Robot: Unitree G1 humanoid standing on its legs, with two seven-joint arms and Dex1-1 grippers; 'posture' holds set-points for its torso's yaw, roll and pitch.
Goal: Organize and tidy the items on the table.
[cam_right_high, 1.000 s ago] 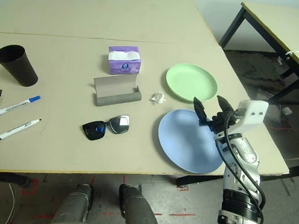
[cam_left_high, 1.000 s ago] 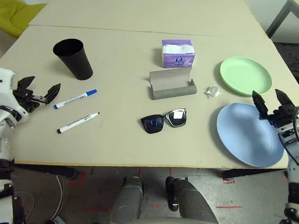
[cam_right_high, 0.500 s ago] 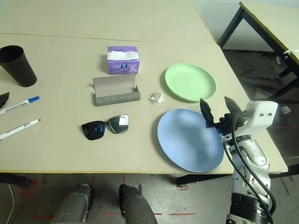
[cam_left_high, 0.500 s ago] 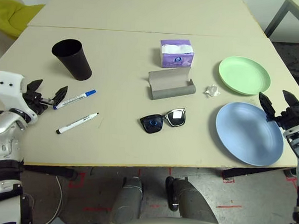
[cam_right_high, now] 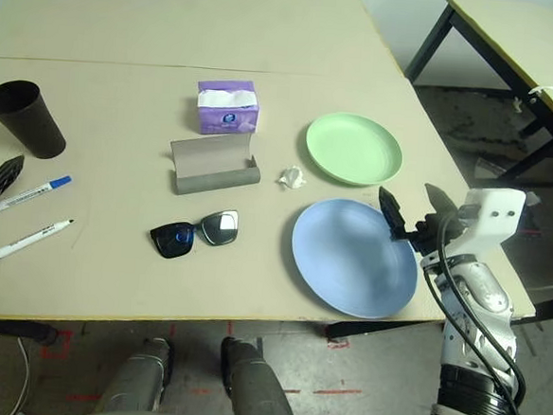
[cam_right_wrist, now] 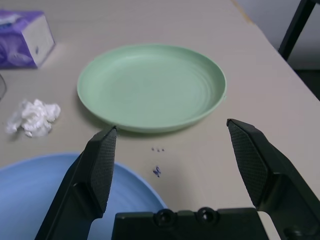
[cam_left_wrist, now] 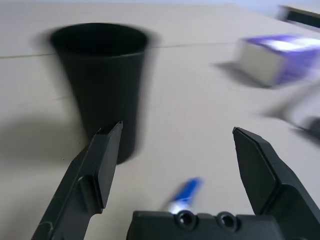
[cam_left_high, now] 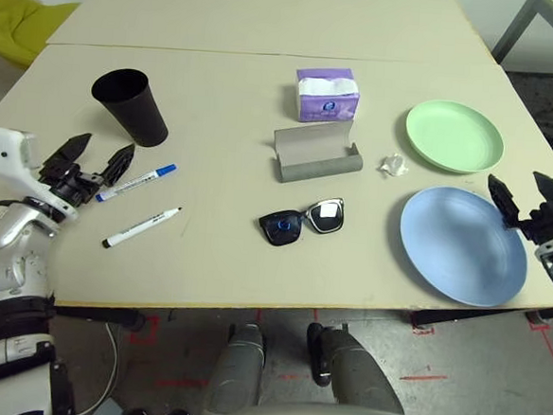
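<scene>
Beige and matte, the table point(cam_left_high: 237, 91) is carrying every item, none of them grasped. The left gripper point(cam_left_high: 96, 164) is hovering with its fingers spread wide and empty, just beside the rear end of the blue-capped marker point(cam_left_high: 137, 182), with the black tapered cup point(cam_left_high: 131, 106) standing upright just beyond it. The second white marker point(cam_left_high: 142, 227), black-tipped, is lying nearer the front edge, roughly parallel to the first.

At mid-table the grey glasses case point(cam_left_high: 316, 154) is sitting open, with the purple tissue pack point(cam_left_high: 327, 94) close behind it and the black sunglasses point(cam_left_high: 301, 223) lying in front of it, lenses toward the front edge. The crumpled paper wad point(cam_left_high: 391, 165) is resting between the case and the green plate point(cam_left_high: 453, 136), apart from both. The blue plate point(cam_left_high: 462, 245) is lying in front of the green one, near the front edge of the table.

The right gripper point(cam_right_high: 416, 212) is hanging at the blue plate's right rim, fingers parted and holding nothing; whether it is touching the rim cannot be told.
</scene>
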